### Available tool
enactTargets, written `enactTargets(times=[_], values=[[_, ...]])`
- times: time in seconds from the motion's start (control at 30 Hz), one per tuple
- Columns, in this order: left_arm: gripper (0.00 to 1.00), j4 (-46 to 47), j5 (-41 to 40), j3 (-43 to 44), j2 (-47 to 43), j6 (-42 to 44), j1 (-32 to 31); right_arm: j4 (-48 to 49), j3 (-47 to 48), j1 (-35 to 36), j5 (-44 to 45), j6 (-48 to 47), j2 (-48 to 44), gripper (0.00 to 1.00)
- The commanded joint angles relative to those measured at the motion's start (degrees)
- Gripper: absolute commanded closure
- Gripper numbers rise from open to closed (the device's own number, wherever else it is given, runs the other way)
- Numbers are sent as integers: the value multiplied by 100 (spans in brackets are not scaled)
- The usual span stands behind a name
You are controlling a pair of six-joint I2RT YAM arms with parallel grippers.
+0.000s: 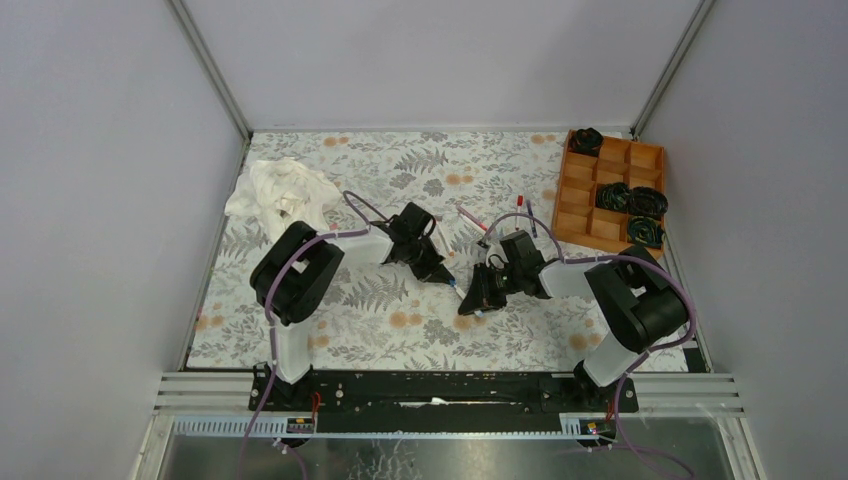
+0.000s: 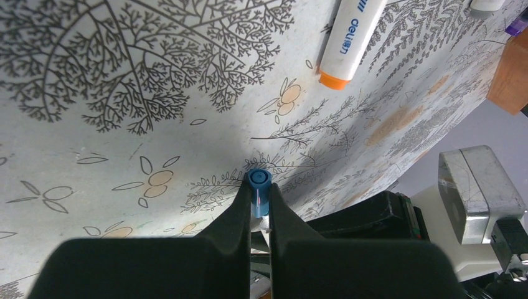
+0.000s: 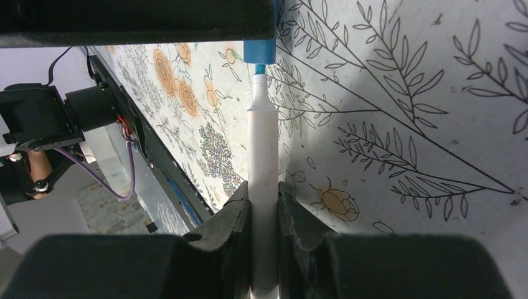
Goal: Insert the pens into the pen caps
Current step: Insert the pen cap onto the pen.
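My left gripper [image 1: 441, 270] is shut on a small blue pen cap [image 2: 259, 189], whose closed end faces the left wrist camera. My right gripper [image 1: 475, 297] is shut on a white-barrelled pen [image 3: 262, 137]. The pen's tip points straight at the blue cap [image 3: 259, 52] and sits right at its open mouth; I cannot tell how far it is in. The two grippers meet just above the flowered mat at mid-table. Another white pen with an orange end [image 2: 352, 37] lies on the mat beyond the left gripper.
Several loose pens [image 1: 470, 220] [image 1: 527, 215] lie on the mat behind the grippers. A wooden compartment tray [image 1: 578, 190] with black coiled items [image 1: 613, 195] stands at the back right. A crumpled white cloth [image 1: 280, 195] lies at the back left.
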Motion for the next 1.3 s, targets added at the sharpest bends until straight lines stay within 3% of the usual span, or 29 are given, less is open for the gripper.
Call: enactTargets(times=[0.0,0.97,1.27], values=[[97,-566,-422,-377,231,87,50,-346,127,47,389,-78,31,100],[97,-76,-79,-618,-54,-149,-266,-175,458,45,367,-178,451,100],[96,145,189,-581,247,-352,-227,-426,612,55,171,-321,597,100]])
